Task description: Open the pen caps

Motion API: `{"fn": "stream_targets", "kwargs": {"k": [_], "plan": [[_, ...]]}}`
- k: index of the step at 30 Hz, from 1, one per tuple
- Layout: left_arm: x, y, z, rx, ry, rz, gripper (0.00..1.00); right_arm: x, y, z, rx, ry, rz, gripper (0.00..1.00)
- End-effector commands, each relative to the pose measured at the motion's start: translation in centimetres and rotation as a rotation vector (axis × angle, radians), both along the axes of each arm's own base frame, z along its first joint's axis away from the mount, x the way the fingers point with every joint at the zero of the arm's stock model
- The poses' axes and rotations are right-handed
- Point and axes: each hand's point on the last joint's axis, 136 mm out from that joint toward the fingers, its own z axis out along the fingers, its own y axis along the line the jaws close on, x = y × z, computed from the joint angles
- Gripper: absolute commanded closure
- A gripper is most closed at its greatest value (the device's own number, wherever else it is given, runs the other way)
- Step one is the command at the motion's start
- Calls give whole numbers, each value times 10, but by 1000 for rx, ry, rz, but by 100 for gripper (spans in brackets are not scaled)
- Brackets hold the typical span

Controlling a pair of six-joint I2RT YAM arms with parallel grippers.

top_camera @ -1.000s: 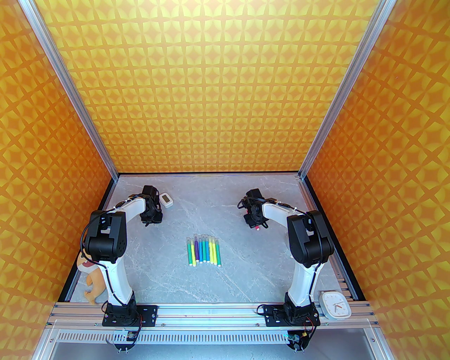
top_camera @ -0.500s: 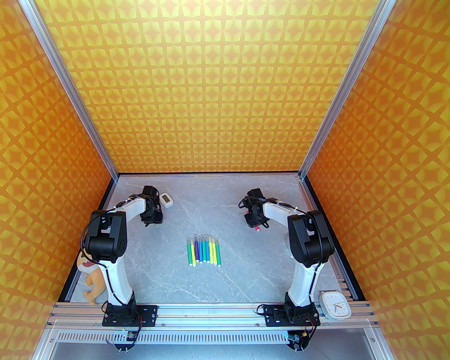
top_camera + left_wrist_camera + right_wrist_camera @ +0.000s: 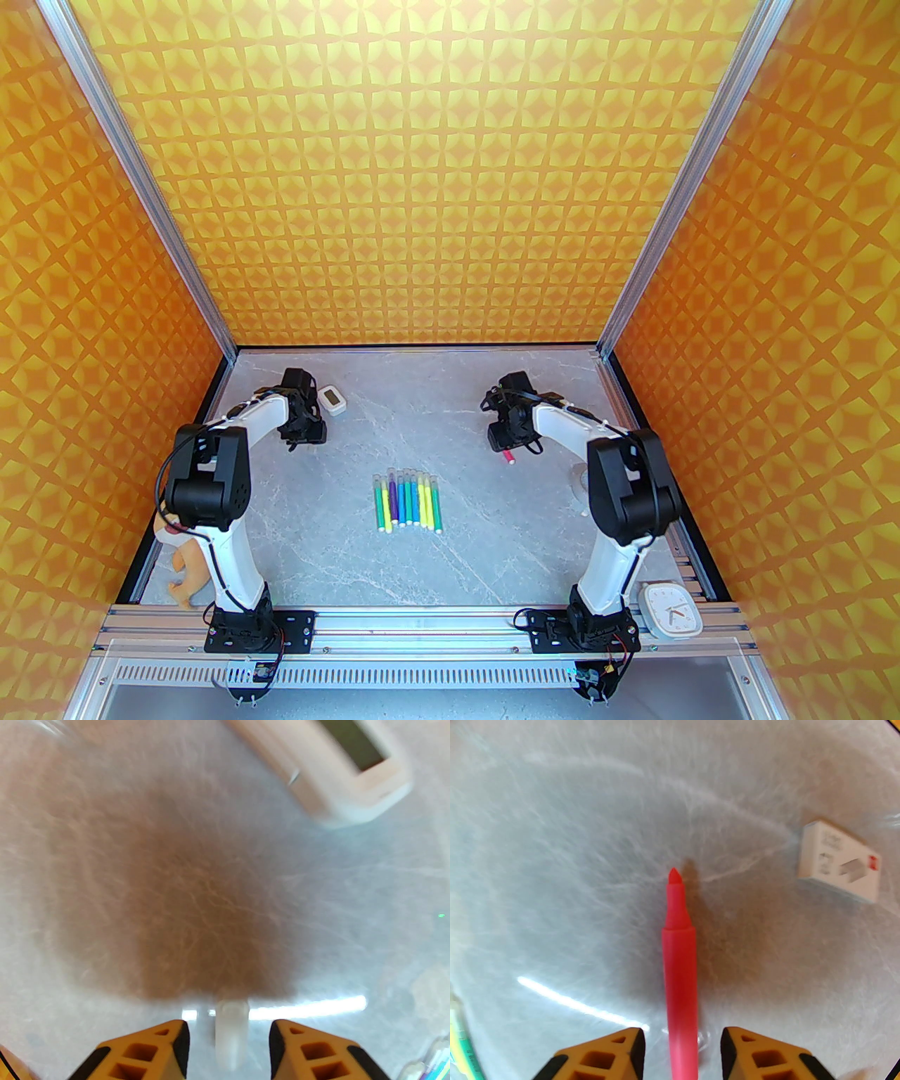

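Several capped pens (image 3: 408,500) lie side by side at the table's middle, their translucent pen caps (image 3: 404,479) pointing away from the arms. My left gripper (image 3: 304,441) hangs low at the back left. In the left wrist view the left gripper (image 3: 228,1047) is open, and a loose whitish cap (image 3: 230,1034) lies between its fingers with a gap on each side. My right gripper (image 3: 508,450) is at the back right. Seen from the wrist, the right gripper (image 3: 680,1050) is open around an uncapped pink pen (image 3: 679,973) resting on the table, the pink pen (image 3: 508,458) untouched.
A small white device (image 3: 332,400) with a screen sits just beyond the left gripper, the device (image 3: 337,765) close ahead. A white box (image 3: 840,869) lies right of the pink pen. A white clock (image 3: 671,610) and a plush toy (image 3: 184,562) sit at the near corners.
Both grippers have opened, letting go of the cap on the left and the pink pen on the right. The right arm's elbow has swung a little to the right.
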Motion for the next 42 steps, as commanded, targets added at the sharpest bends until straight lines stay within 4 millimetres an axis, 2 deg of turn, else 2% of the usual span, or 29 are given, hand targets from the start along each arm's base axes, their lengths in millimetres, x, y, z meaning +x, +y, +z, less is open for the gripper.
{"fn": "stream_targets", "kwargs": {"k": [1,5,9,17,19,27,38,42], "plan": [[-6,-6,29,-57,-52,13,55,-12,14,23,113,-18,-23,52],[-14,-21,48,-142,-100,-13,52,-31,36,35,193,-36,16,45],[-29,-38,62,-195,-162,-44,43,-51,52,39,228,-28,16,44],[-52,-57,93,-304,-296,-48,27,-94,77,26,192,12,-41,44],[-58,-60,99,-333,-314,-46,26,-103,84,23,174,15,-42,44],[-80,-63,107,-372,-345,-52,24,-136,121,7,144,73,18,44],[-97,-61,109,-368,-355,-62,23,-160,156,-11,136,144,74,45],[-100,-60,110,-360,-354,-74,23,-167,162,-17,129,164,80,45]]}}
